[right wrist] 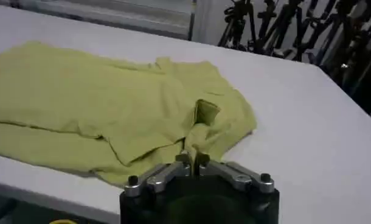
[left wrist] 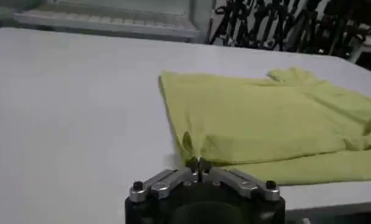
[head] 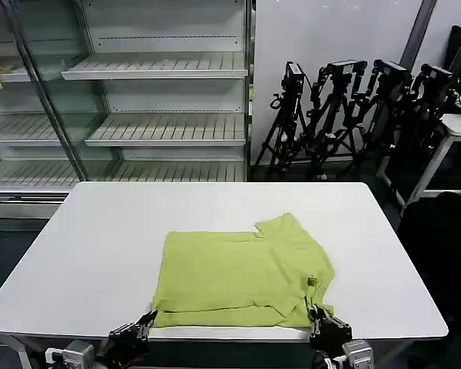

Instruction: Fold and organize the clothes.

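Since the T-shirt (head: 242,273) lies partly folded at the table's (head: 84,254) near middle, we judge it light and limp; left gripper (head: 147,321) and right gripper (head: 316,314) each pinch 1 near corner.

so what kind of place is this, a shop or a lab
Most likely a lab or test room staged like a shop. Bare display shelves stand behind a white table, a row of camera tripods lines the wall, and a yellow-green T-shirt lies on the table.
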You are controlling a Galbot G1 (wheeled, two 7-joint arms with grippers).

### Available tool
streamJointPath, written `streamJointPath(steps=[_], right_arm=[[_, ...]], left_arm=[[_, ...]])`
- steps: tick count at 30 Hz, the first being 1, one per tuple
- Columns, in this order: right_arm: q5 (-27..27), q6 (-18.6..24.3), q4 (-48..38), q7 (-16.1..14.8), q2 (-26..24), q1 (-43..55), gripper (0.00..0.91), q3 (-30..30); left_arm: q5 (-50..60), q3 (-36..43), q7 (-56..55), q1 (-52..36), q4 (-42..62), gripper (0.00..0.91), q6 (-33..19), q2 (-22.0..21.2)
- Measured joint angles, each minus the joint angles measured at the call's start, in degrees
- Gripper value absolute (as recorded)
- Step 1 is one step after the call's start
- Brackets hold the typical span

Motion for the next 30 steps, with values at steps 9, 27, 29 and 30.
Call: streamJointPath(steps=[9,27,29,30], right_arm=[[-0.3,1.8,1.1,0.0,0.0,0.5,0.907,1.1],[5.5,2.2,-3.7,0.2,-2.2,14.6,0.907,2.1],[7.0,1.8,-6.0,0.5,-2.5,18.2,0.907,1.1],[7.9,1.6,-7.3,0.6,-2.6,20.2,0.907,0.4]], left_arm=[[-0.5,-1.6,-0.4,0.9,-1.6,0.907,0.1,0.1],[-5.6,-3.5,-3.4,-7.5,-0.3,0.907,0.2,3.2],[-6.0,-2.8,-4.1,-9.7,0.8,0.907,0.4,3.9],[-6.2,-2.3,-4.6,-10.9,1.5,0.907,0.5,4.2]])
